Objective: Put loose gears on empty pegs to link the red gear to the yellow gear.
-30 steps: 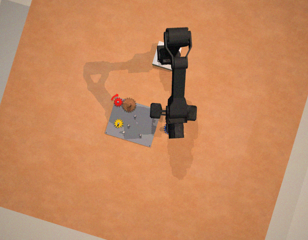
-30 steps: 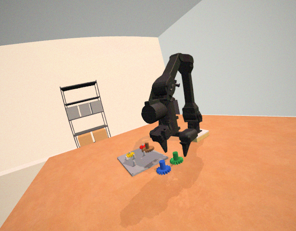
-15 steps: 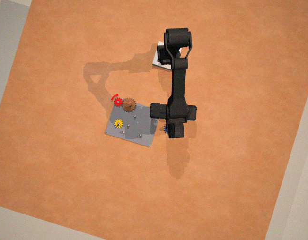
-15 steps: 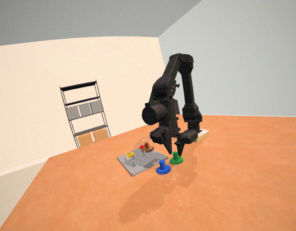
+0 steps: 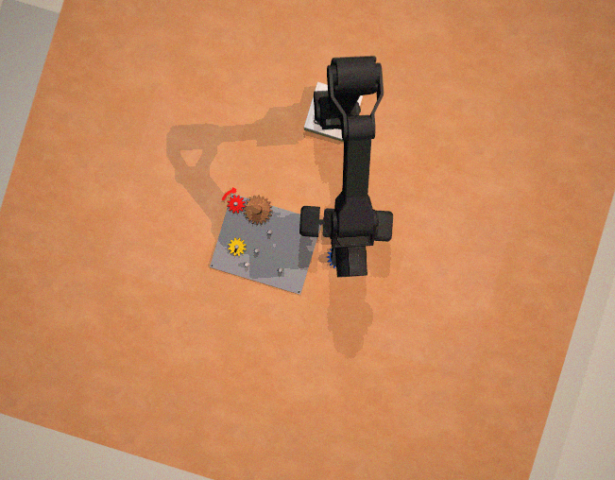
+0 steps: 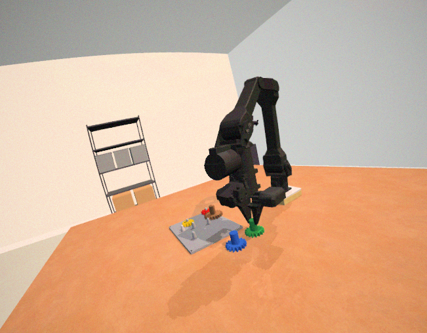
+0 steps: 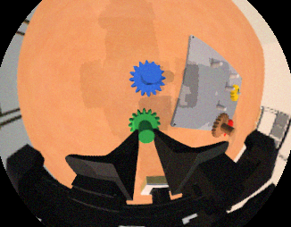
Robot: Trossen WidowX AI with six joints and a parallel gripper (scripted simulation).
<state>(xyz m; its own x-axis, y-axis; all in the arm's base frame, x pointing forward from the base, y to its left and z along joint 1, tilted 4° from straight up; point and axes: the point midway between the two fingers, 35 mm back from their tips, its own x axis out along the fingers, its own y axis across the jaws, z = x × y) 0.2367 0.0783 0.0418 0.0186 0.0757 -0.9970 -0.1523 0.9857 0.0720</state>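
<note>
My gripper is shut on the handle of the green gear, which stands on the table beside the board; the arm hides it in the top view. The blue gear stands upright on the table close by. On the grey board, the brown gear is on a peg beside the red gear and looks in mesh with it. The yellow gear is on its peg. Several short pegs are empty.
The empty pegs include one below the brown gear, one right of the yellow gear, and one near the board's lower edge. The arm's white base plate is at the back.
</note>
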